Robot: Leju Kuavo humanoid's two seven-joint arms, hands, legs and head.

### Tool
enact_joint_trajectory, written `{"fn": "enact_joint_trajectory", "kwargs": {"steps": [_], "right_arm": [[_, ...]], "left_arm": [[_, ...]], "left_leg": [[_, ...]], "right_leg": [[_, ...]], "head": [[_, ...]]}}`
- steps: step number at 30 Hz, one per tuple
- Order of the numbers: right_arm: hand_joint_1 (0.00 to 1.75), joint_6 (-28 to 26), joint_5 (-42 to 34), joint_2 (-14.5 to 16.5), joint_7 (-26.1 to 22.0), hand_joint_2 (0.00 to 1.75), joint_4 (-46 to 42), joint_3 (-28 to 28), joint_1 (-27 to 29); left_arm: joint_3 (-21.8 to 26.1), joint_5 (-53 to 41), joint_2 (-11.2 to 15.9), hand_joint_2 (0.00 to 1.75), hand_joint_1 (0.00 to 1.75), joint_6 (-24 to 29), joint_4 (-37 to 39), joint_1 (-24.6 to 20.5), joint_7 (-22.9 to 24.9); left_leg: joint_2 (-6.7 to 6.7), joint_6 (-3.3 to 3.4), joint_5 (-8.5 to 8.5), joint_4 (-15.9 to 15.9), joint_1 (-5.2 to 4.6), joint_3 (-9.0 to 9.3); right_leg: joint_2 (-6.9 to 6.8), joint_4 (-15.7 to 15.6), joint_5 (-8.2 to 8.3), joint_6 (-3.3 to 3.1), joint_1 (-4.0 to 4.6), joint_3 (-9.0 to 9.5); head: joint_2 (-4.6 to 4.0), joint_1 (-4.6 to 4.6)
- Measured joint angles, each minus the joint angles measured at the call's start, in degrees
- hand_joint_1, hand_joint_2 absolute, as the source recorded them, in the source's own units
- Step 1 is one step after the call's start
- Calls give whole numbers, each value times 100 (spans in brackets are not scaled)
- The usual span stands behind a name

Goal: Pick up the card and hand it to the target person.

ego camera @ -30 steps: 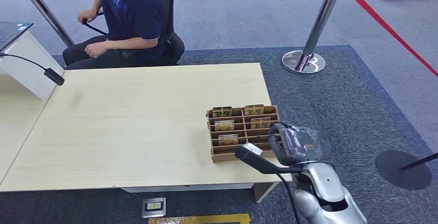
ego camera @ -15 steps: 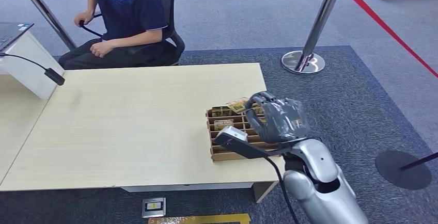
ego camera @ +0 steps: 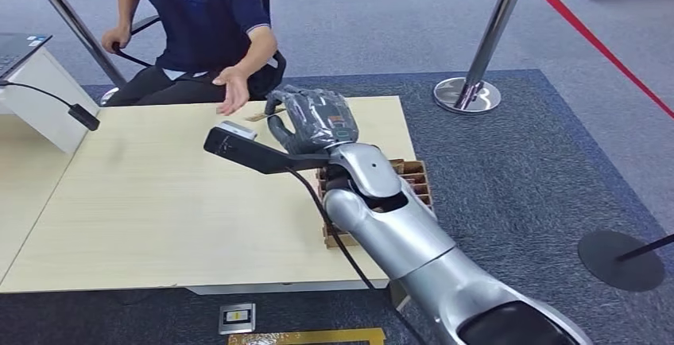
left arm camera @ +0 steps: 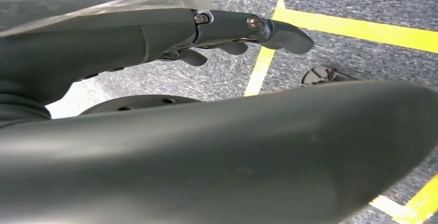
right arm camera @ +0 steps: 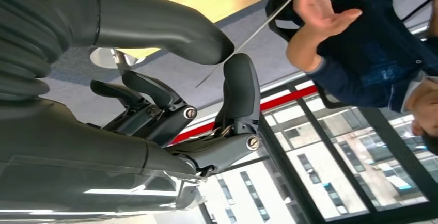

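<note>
Head view has the right robot hand [ego camera: 311, 119] stretched over the bench [ego camera: 159, 202], pinching the card [ego camera: 256, 115] edge-on just beside the person's open hand [ego camera: 234, 91]. Best hold it level until they grip it. Left robot hand [left arm camera: 222, 33] hangs empty, fingers loosely apart.

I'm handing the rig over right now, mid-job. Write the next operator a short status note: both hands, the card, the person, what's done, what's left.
Right robot hand: stretched out over the far edge of the table, pinching the card between thumb and finger.
Left robot hand: hanging down over the floor, holding nothing.
Person: seated across the table, open hand reaching toward the card, not touching it yet.
Card rack: on the table's right side, partly behind the right arm.
Done: card picked and presented.
Left: let the person take the card, release, retract the arm.
</note>
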Motion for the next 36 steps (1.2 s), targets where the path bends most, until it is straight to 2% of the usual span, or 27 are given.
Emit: {"fn": "enact_joint_trajectory", "kwargs": {"steps": [5, 11, 27, 28, 31, 32, 36], "right_arm": [[175, -531, -56, 74, 469, 175, 770, 9, -376], [175, -908, -110, 73, 445, 175, 1498, -2, -609], [175, -806, -163, 77, 330, 175, 1981, 21, -652], [169, -815, -166, 77, 364, 175, 1998, 39, -653], [38, -904, -158, 76, 462, 175, 2079, 87, -654], [0, -944, -159, 76, 478, 175, 2109, 90, -654], [0, -1139, -320, 74, 342, 175, 2171, 31, -652]], "left_arm": [[-81, -103, -11, 0, 0, -15, 3, 10, 203], [-127, -177, -21, 0, 0, -38, 4, 17, 255], [-214, -189, -46, 0, 0, 54, 6, 29, 373], [-215, -190, -46, 0, 0, 55, 7, 29, 373], [-216, -195, -48, 0, 0, 66, 8, 29, 371], [-216, -195, -48, 0, 0, 75, 8, 29, 365], [-216, -156, -48, 0, 0, 114, 8, 29, 328]], "left_leg": [[-3, 1, 1, 0, -1, -7], [-3, 1, 1, 1, -1, -7], [-3, 0, 2, 0, 0, -10], [-3, 0, 2, 0, 0, -10], [-3, 0, 2, 1, 0, -9], [-3, 0, 2, 1, 0, -9], [-3, 0, 2, 1, 0, -9]], "right_leg": [[0, -1, 5, 1, -1, -5], [0, -2, 7, 1, -1, -8], [0, -1, 7, 0, 0, -10], [0, -1, 7, 0, 0, -10], [0, -1, 7, 0, 0, -10], [0, -1, 7, 0, 0, -10], [0, -1, 7, 0, 0, -11]], "head": [[0, 1], [0, 0], [0, 1], [0, 0], [0, 0], [0, 0], [0, 0]]}}
